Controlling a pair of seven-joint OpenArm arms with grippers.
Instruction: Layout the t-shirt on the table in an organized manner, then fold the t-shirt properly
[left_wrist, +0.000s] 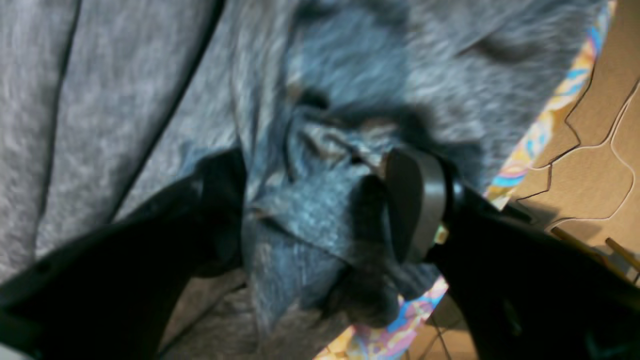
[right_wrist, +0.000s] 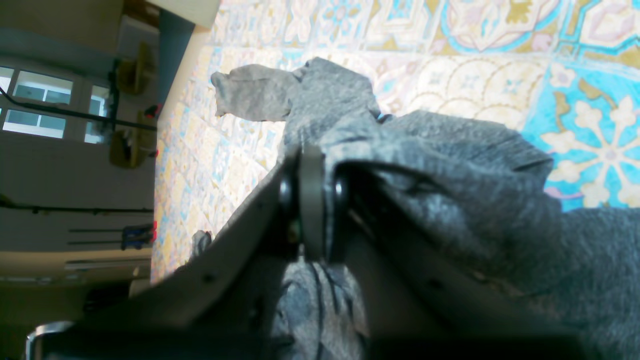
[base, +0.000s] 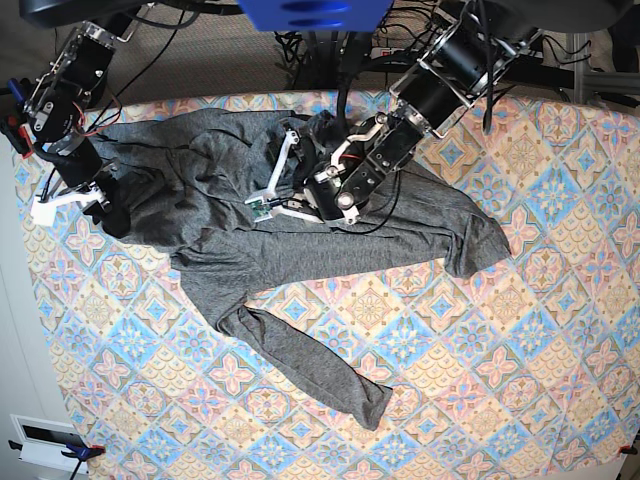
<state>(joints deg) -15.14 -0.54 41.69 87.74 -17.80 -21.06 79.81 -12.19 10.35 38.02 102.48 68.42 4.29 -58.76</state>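
Observation:
The dark-grey t-shirt (base: 300, 250) lies crumpled across the far half of the table (base: 500, 350), one long sleeve (base: 310, 370) trailing toward the front. My left gripper (base: 275, 175) is over the shirt's middle, open. In the left wrist view its fingers (left_wrist: 415, 210) stand wide apart on either side of a bunched fold of the t-shirt (left_wrist: 310, 220). My right gripper (base: 75, 195) is at the far left edge, shut on the t-shirt (right_wrist: 450, 175). In the right wrist view its pads (right_wrist: 312, 200) are pressed together and fabric drapes over them.
The table's left edge runs close beside the right gripper. Brown floor (left_wrist: 590, 150) shows past the patterned cloth (left_wrist: 520, 165). Cables and arm bases crowd the back edge (base: 320, 60). A white box (base: 45, 440) sits off the front left corner.

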